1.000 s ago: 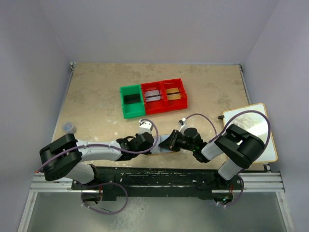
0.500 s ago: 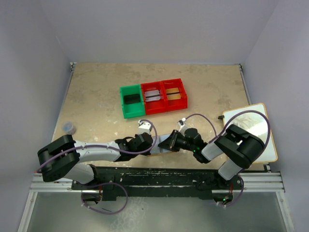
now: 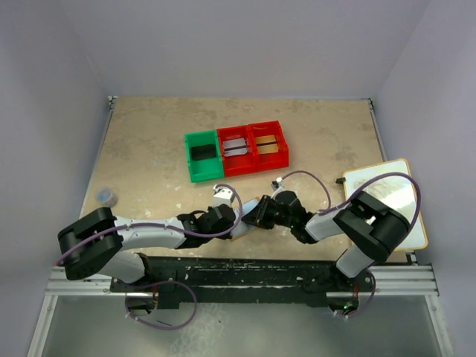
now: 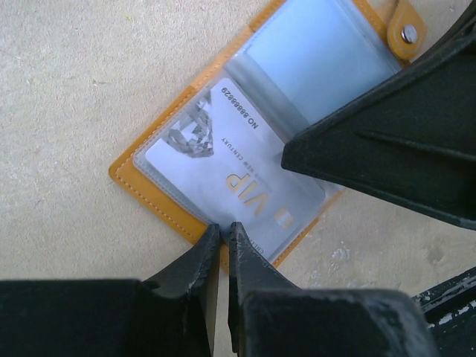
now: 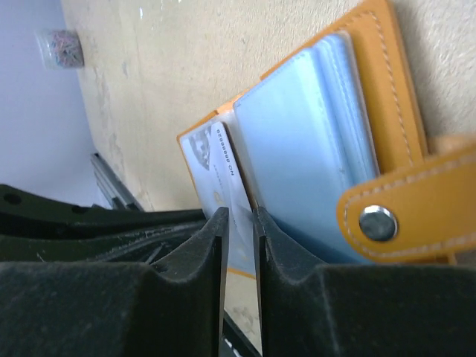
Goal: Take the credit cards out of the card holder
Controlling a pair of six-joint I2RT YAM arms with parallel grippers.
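The card holder [image 4: 145, 190] lies open on the table, orange-tan with pale blue-grey pockets and a tab clasp [image 5: 379, 223]. A pale grey-white credit card [image 4: 223, 160] marked VIP sits in its left half. My left gripper [image 4: 223, 232] is shut on the holder's near orange edge. My right gripper [image 5: 238, 216] comes in from the right, its jaws closed to a thin gap on the card's edge by the fold. In the top view both grippers, left [image 3: 235, 223] and right [image 3: 251, 220], meet over the holder and hide most of it.
A green bin [image 3: 201, 156] and two red bins [image 3: 236, 151] [image 3: 269, 146] stand behind, cards in the red ones. A large white tan-edged board [image 3: 387, 208] lies at the right. A small clear cup [image 3: 108, 196] sits at the left. The black rail [image 3: 245, 271] runs along the near edge.
My right gripper has moved left over the card holder and now meets the left gripper. The holder's blue-grey inside, visible before in the top view, still shows between the grippers. The left arm has hardly moved.
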